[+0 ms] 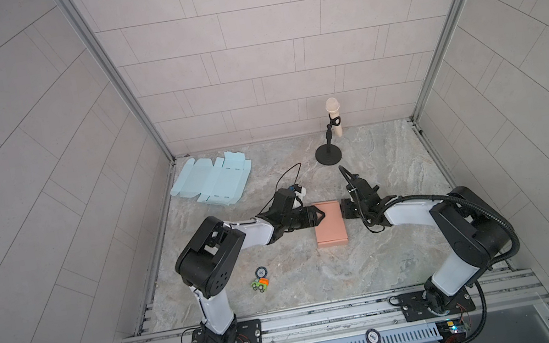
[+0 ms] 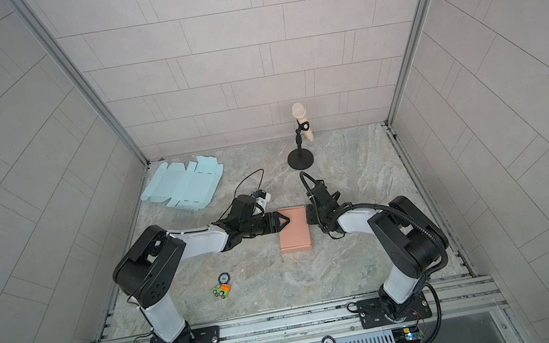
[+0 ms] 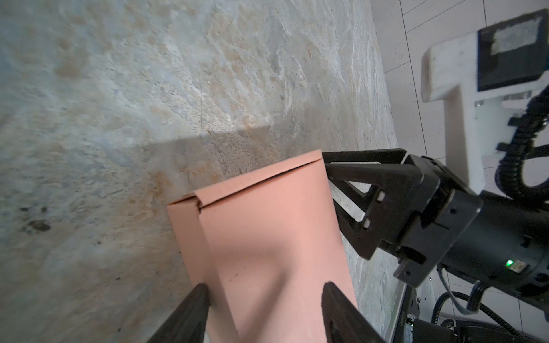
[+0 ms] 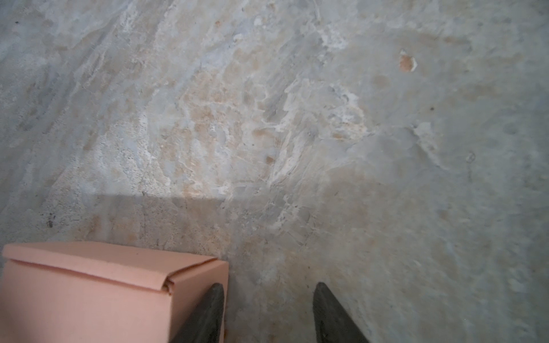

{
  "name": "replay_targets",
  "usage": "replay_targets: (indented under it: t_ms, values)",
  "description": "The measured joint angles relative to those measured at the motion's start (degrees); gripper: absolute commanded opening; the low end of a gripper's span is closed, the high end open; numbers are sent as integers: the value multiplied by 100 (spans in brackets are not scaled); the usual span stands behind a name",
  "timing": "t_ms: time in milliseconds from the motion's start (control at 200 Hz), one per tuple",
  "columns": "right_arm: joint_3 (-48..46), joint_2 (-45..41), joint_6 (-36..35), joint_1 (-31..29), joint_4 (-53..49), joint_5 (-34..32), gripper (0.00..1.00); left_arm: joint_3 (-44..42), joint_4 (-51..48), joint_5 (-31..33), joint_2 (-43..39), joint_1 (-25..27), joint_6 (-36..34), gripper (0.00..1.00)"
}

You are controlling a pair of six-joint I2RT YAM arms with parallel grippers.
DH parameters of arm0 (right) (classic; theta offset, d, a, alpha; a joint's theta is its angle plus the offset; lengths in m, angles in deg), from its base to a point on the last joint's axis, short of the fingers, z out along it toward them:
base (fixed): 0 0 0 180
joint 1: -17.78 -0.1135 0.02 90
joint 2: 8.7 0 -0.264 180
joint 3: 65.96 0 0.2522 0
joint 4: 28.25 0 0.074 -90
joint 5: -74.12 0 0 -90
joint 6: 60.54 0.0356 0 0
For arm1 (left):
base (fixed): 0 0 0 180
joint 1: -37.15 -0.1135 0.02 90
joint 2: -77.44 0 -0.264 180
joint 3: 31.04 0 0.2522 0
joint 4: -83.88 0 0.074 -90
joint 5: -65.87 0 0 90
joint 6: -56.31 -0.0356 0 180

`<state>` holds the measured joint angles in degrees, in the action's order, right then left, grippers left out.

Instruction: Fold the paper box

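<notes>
A pink paper box [image 1: 329,223] [image 2: 294,228] lies closed on the marble table in both top views. My left gripper [image 1: 319,215] [image 2: 283,221] reaches over its left edge. In the left wrist view the left gripper [image 3: 264,300] stands open, one finger by the box's side wall and the other over the lid of the box [image 3: 267,237]. My right gripper [image 1: 344,209] [image 3: 328,166] meets the box's right side. In the right wrist view the right gripper [image 4: 267,297] is open, one finger against the wall of the box [image 4: 89,291] and bare table between the jaws.
A flat light-blue box blank [image 1: 211,182] lies at the back left. A microphone on a round black stand [image 1: 329,141] is at the back, right of centre. A small toy car [image 1: 259,283] and a round badge [image 1: 261,270] lie near the left arm. Tiled walls enclose the table.
</notes>
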<state>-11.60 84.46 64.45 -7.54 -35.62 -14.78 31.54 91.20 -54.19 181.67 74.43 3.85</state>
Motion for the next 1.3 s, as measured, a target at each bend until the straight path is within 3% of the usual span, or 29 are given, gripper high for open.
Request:
replay_targets:
  t_ms: [365,561,736,976,1297]
  values:
    - [-61,-140,83,-94,-190,-127,53,-33,164,39,55,-20,195,64]
    - [-503,-713,59,17,-339,109,54,-426,363,-162,-258,-133,208,71]
    - [-901,-1311,52,4,-625,125,54,-809,380,-223,-765,-153,149,72]
    - [-1012,-1812,133,-590,-984,-33,54,-1182,310,-186,-1040,46,138,72]
    - [-1023,-1665,367,-1134,-1040,-411,54,-1191,306,-85,-1003,468,225,69]
